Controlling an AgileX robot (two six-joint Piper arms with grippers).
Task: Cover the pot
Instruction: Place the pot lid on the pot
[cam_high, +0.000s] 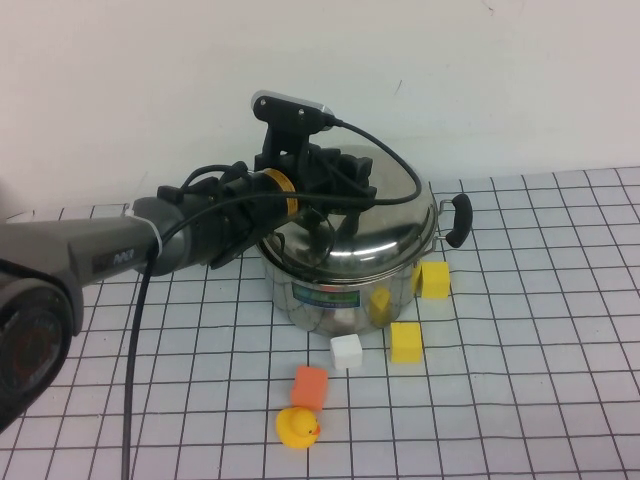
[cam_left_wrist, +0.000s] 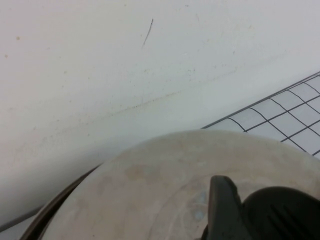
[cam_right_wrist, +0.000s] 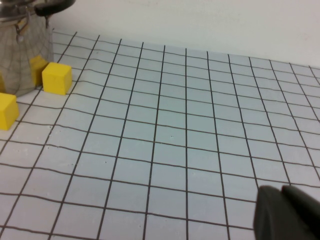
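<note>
The shiny steel pot (cam_high: 345, 285) with a blue-green label stands at the middle of the grid mat, one black handle (cam_high: 458, 218) showing on its right. The domed steel lid (cam_high: 385, 225) lies on top of it, slightly tilted. My left gripper (cam_high: 335, 185) is over the lid's middle, shut on the lid's black knob (cam_left_wrist: 282, 215); one finger (cam_left_wrist: 222, 210) presses against the knob above the lid's dome (cam_left_wrist: 150, 190). My right gripper (cam_right_wrist: 282, 200) is shut and empty, low over bare mat to the pot's right; the pot's side (cam_right_wrist: 20, 55) shows far off.
Around the pot's front lie two yellow cubes (cam_high: 435, 280) (cam_high: 406, 341), a white cube (cam_high: 345, 351), an orange block (cam_high: 310, 385) and a yellow rubber duck (cam_high: 297, 427). The white wall runs close behind the pot.
</note>
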